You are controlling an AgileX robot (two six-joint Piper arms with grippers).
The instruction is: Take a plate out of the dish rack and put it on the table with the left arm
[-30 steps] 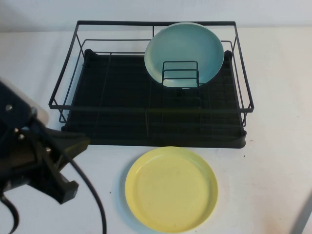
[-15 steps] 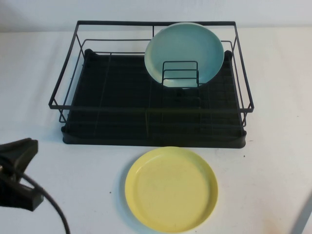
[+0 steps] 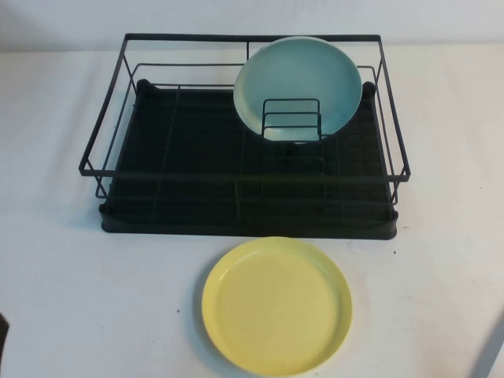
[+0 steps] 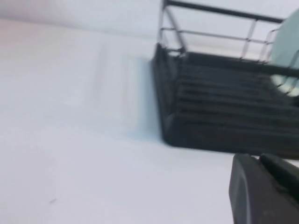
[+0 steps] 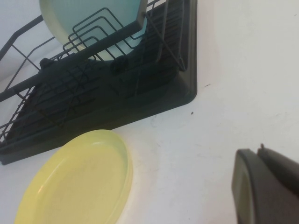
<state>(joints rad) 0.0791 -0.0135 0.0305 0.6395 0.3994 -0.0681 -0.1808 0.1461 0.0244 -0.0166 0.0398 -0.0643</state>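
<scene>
Left gripper (image 4: pixel 264 191) has pulled back off the near-left edge — it's shut and empty. Round pale-yellow plastic plate (image 3: pixel 276 305) lies flat on the white table (image 3: pixel 94 299) before the black wire dish rack (image 3: pixel 244 169) — looks done. Right gripper (image 5: pixel 266 186) parked, shut and empty.

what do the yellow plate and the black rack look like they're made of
The round pale-yellow plate on the white table looks like matte plastic: even colour, soft dull sheen, though glazed ceramic can't be excluded. The rectangular black dish rack looks like coated metal wire over a moulded plastic tray. Left gripper and right gripper sit apart, nothing held.
</scene>
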